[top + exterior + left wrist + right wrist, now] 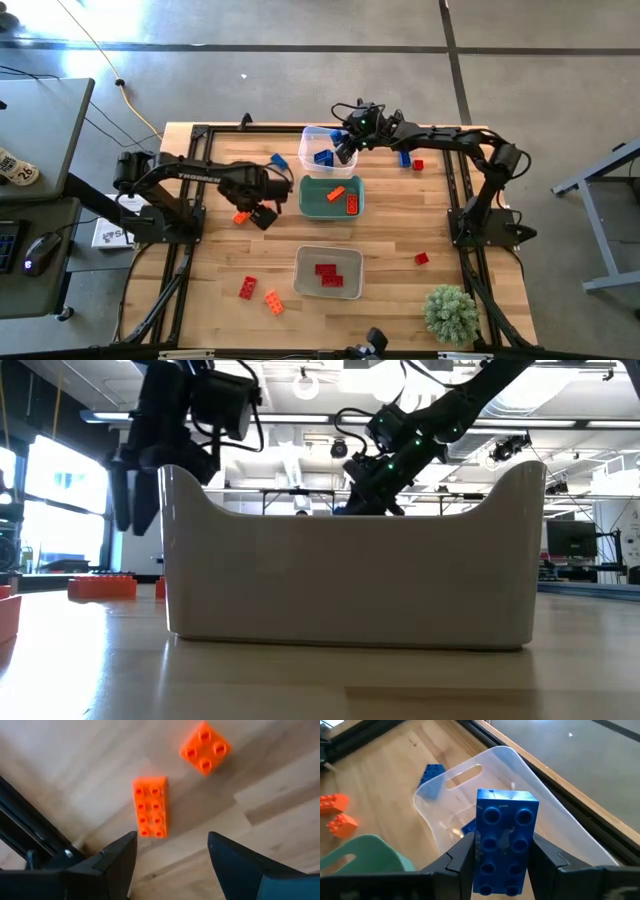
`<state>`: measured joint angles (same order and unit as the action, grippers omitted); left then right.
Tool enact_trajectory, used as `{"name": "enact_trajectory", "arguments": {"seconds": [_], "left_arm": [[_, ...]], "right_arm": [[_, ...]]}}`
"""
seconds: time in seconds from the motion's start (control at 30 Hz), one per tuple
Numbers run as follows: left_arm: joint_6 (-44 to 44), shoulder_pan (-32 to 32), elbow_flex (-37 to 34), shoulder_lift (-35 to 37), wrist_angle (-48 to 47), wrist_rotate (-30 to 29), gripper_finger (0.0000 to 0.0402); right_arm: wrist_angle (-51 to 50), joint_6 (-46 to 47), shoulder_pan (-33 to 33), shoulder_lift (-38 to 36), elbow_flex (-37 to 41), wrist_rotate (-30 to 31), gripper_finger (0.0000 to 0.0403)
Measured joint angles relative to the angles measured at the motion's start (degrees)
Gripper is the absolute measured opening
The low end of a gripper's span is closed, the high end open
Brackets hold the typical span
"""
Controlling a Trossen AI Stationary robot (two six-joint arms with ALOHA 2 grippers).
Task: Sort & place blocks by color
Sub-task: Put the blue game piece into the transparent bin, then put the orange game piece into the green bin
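A blue block (pixel 506 842) is pinched between the right gripper's (pixel 503 855) fingers, directly above the clear bin (pixel 540 835), which already holds blue blocks. The left gripper (pixel 172 852), fingers spread, hovers over the table; a long orange block (pixel 150 806) lies just ahead of its fingertips.

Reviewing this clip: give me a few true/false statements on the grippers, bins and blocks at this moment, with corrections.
1. The right gripper holds a blue block over the clear bin. True.
2. The left gripper is shut on an orange block. False: it is open above the block, which lies on the table.
3. The grey bin holds red blocks. True.
4. The teal bin is empty. False: blocks lie in it.
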<state>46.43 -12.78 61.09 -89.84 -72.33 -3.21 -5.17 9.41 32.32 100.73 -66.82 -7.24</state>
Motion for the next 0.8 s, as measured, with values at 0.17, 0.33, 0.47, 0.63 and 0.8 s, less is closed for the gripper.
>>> {"name": "enact_trajectory", "arguments": {"seconds": [0.17,0.33,0.47,0.63,0.8], "left_arm": [[2.43,2.62,-2.75,0.04,0.27,-0.05,0.0231],[4.4,3.48,-7.13,0.04,0.92,0.07,0.0231],[4.45,3.31,-10.07,0.04,4.27,0.86,0.0231],[3.0,1.79,-12.37,0.04,7.93,0.86,0.0231],[0.15,-0.21,-12.95,0.07,9.33,0.37,0.0231]], "right_arm": [[-0.17,-0.9,-0.04,0.0,-0.01,0.61,0.0135],[-0.2,-0.9,-0.04,0.0,-0.01,0.57,0.017],[-0.2,-0.64,-0.07,0.0,-0.01,0.52,0.019],[-0.2,-0.4,-0.09,0.0,0.0,0.39,0.02],[-0.2,0.14,-0.11,0.0,0.0,0.31,0.02]]}}
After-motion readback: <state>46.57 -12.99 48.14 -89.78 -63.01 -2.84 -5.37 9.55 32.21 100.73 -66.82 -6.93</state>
